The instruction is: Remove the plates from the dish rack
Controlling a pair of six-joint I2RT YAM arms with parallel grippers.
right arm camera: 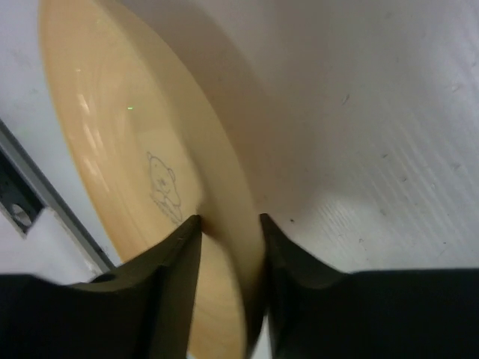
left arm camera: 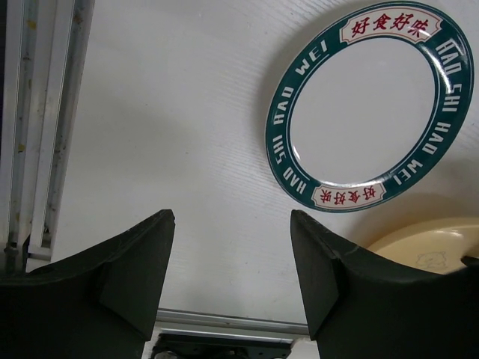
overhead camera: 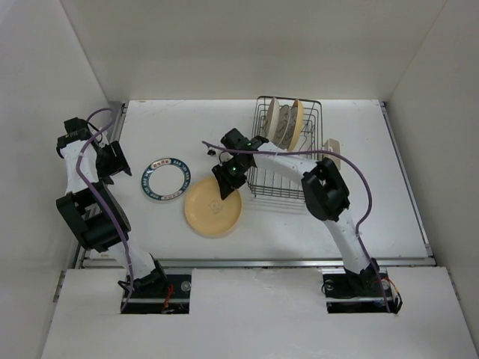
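Right jaws astride yellow plate (right arm camera: 135, 134) rim, pinching or slack unclear, left jaws open, empty, near teal-rimmed plate (left arm camera: 367, 112) flat on bench (overhead camera: 359, 164), only top view shows dish rack (overhead camera: 263, 187) with three upright plates (overhead camera: 285, 123), faces hidden.

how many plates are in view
5. Three plates stand in the rack; the teal plate lies on the table; the yellow plate is beside it, between the right jaws. Others may hide there.

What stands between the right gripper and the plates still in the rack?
Nothing visible blocks them from above: the three plates stand upright in the dish rack's far slots. But the right gripper has the yellow plate's rim between its fingers, and the rack's wire wall lies between sideways.
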